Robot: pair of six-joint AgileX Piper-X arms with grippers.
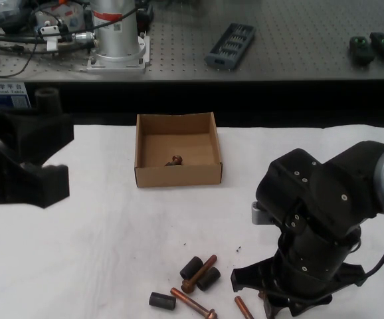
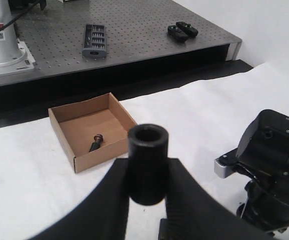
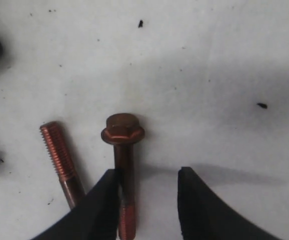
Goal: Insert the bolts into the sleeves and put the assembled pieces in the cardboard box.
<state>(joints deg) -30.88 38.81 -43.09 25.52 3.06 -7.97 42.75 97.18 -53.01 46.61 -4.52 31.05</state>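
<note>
Black and tubular, a sleeve (image 2: 148, 165) is being pinched upright, open end up, between the fingers (image 2: 109, 200) of the left gripper (image 2: 148, 187) at the left side of the tabletop (image 1: 112, 226), which is being covered by a white cloth. The cardboard box (image 1: 179, 176) is resting at the far middle of the cloth, and one assembled piece (image 1: 173, 161) is being contained in it, close to its near wall.

At the near right, the right gripper (image 3: 147, 200) is being held low over the cloth with its fingers (image 3: 204, 210) spread apart. A copper bolt (image 3: 123, 160) is being straddled by them, its shank just beside one finger. A second bolt (image 3: 59, 155) is being seen just beside it, threaded end showing. Left of that gripper, loose sleeves (image 1: 192, 268) and further bolts (image 1: 193, 302) are being scattered along the near edge.

A blue-and-white label plate (image 1: 4, 95) carrying a line of print is being displayed at the far left.
</note>
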